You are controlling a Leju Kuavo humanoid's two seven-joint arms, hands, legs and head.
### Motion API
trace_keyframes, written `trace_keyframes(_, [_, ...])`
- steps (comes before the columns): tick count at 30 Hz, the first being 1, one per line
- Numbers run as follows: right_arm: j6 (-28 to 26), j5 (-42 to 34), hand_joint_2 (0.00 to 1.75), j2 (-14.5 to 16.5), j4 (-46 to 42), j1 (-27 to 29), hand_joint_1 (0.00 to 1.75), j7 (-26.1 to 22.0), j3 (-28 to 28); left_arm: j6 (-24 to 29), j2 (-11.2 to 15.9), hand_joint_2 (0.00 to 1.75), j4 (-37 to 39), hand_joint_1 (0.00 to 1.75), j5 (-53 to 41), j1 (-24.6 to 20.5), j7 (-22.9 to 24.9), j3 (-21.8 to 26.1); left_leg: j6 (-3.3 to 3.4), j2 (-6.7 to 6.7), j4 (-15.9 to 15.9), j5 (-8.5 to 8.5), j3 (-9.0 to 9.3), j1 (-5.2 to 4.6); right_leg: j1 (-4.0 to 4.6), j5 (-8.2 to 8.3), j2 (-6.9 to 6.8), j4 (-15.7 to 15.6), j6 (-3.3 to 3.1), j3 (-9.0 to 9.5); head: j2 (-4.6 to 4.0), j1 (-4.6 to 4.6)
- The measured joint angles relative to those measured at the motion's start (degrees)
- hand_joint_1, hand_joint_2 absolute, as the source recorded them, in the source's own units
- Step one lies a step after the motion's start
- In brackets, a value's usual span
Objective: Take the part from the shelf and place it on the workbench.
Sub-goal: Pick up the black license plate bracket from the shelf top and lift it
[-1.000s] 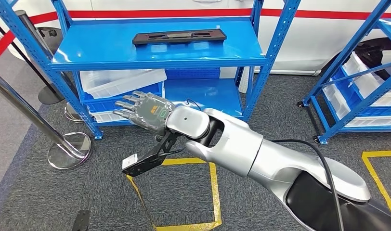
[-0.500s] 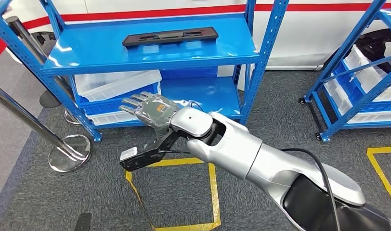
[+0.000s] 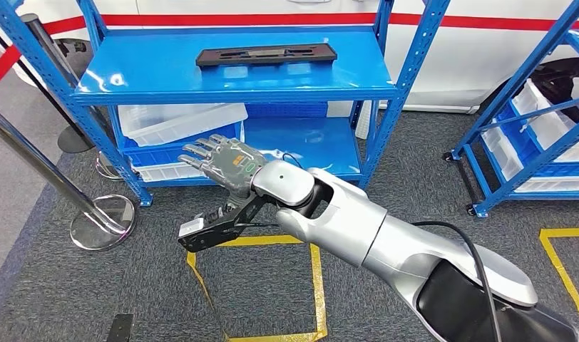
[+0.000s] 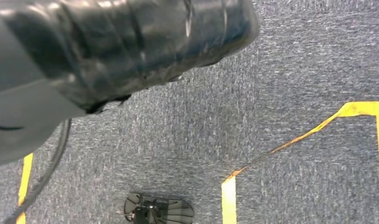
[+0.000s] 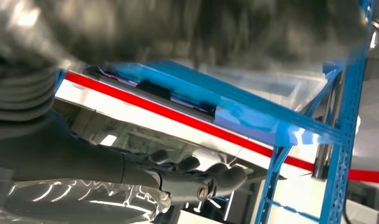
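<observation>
Grey carpet with yellow tape lines runs under a blue shelf [image 3: 237, 78]. On its top board lies the part [image 3: 266, 55], a long dark strip, flat, its long axis running along the shelf's front edge. My right hand [image 3: 222, 162] hangs below that board, empty, fingers spread. I should lift it above the board and take the strip near its middle, fingers across the narrow width.

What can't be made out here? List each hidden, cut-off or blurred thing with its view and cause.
- Left hand: left wrist view shows grey carpet and a dark body part; state unreadable.
- Long flat black plastic part on the blue metal shelf: surface detail too small in the head view; mostly hidden by the shelf edge in the right wrist view.
- Right hand: palm faces away; blurred up close.
</observation>
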Motion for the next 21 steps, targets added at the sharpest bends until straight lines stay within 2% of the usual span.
trace_keyframes(2, [-0.72,0.53,0.0,0.0,0.0,0.33,0.0,0.13,0.0,0.02,0.03,0.0,0.0,0.0,0.01,-0.02,-0.07,0.01,0.3,-0.02,-0.01,-0.02,0.02,-0.13,-0.17,-3.42,0.04,7.51,0.27,-3.49,0.0,0.09])
trace_keyframes(3, [-0.9,0.72,0.0,0.0,0.0,0.6,0.0,0.18,0.01,0.04,0.04,0.0,0.0,0.0,0.01,0.01,-0.07,0.01,0.35,-0.03,0.02,-0.04,0.02,-0.18,-0.22,-4.38,0.03,10.6,0.32,-5.01,0.0,0.09])
trace_keyframes(4, [-0.97,0.82,0.0,0.0,0.0,0.85,0.0,0.23,0.01,0.05,0.05,0.0,0.0,0.0,0.01,0.04,-0.07,0.01,0.37,-0.07,0.06,-0.06,0.02,-0.2,-0.23,-4.24,0.03,11.78,0.29,-5.67,0.0,0.1])
trace_keyframes(5, [-1.03,0.86,0.0,0.0,0.0,1.02,0.0,0.27,0.02,0.05,0.07,0.0,0.0,0.0,0.02,0.05,-0.07,0.02,0.37,-0.15,0.12,-0.09,0.04,-0.22,-0.23,-3.07,0.04,10.74,0.17,-5.22,0.0,0.1])
trace_keyframes(6, [-1.11,0.92,0.0,0.0,-0.01,1.09,0.0,0.3,0.02,0.06,0.07,0.0,0.0,0.0,0.02,0.05,-0.07,0.01,0.34,-0.25,0.19,-0.12,0.06,-0.24,-0.21,-1.24,0.06,7.8,-0.04,-3.81,0.0,0.11])
trace_keyframes(8, [-1.47,1.22,0.0,0.01,-0.04,1.06,0.0,0.42,0.01,0.06,0.08,0.0,0.0,0.0,0.03,0.0,-0.1,0.01,0.13,-0.46,0.43,-0.28,-0.01,-0.4,-0.07,2.01,0.22,-0.09,-0.67,0.1,0.0,0.09])
trace_keyframes(10, [-1.9,1.67,0.0,0.1,-0.11,1.03,0.0,0.62,0.0,0.07,0.09,0.0,0.0,0.0,0.03,0.0,-0.13,0.0,-0.35,-0.59,0.62,-0.34,-0.27,-0.47,0.15,2.83,0.4,-4.04,-1.02,2.05,0.0,0.04])
trace_keyframes(12, [-2.45,2.23,0.0,0.2,-0.18,1.04,0.0,0.96,-0.01,0.08,0.09,0.0,0.0,0.0,0.04,0.02,-0.13,0.0,-0.98,-0.64,0.42,-0.2,-0.33,-0.35,0.35,2.8,0.47,-4.33,-1.21,2.12,0.0,0.04])
trace_keyframes(14, [-3.22,3.06,0.0,0.3,-0.25,1.1,0.0,1.37,-0.03,0.08,0.07,0.0,0.0,0.0,0.06,0.02,-0.13,0.0,-1.59,-0.47,0.75,-0.63,-0.46,-0.23,0.15,3.12,0.39,-4.96,-1.74,2.44,0.0,0.02])
trace_keyframes(16, [-3.84,3.88,0.0,0.47,-0.32,1.2,0.0,1.72,-0.05,0.08,0.09,0.0,0.0,0.0,0.11,0.02,-0.13,0.0,-2.12,-0.2,4.44,-2.97,-2.06,-0.14,-0.13,3.43,0.25,-5.53,-2.18,2.76,0.0,-0.1])
trace_keyframes(18, [-4.03,4.49,0.0,0.55,-0.37,1.48,0.0,1.93,-0.07,0.05,0.16,0.0,0.01,0.0,0.18,0.03,-0.13,0.0,-2.55,-0.09,11.49,-6.28,-5.32,-0.09,-0.08,3.42,0.15,-5.51,-2.32,2.76,0.0,-0.15])
trace_keyframes(19, [-4.0,4.73,0.0,0.55,-0.37,1.71,0.0,1.99,-0.06,0.01,0.2,0.0,0.02,0.0,0.21,0.07,-0.13,0.0,-2.7,-0.07,14.41,-7.17,-6.8,-0.06,-0.05,3.4,0.11,-5.44,-2.35,2.72,0.0,-0.14])
trace_keyframes(20, [-3.92,4.95,0.0,0.56,-0.37,1.94,0.0,2.01,-0.06,-0.03,0.2,0.0,0.02,0.0,0.25,0.12,-0.14,-0.01,-2.8,-0.04,15.65,-7.05,-7.48,-0.04,-0.03,3.36,0.08,-5.33,-2.36,2.68,0.0,-0.14])
trace_keyframes(21, [-3.8,5.2,0.0,0.56,-0.37,2.11,0.0,2.03,-0.05,-0.05,0.21,0.0,0.02,0.0,0.31,0.16,-0.15,-0.01,-2.84,0.0,14.78,-5.92,-7.13,-0.03,-0.03,3.29,0.08,-5.18,-2.35,2.65,0.0,-0.14])
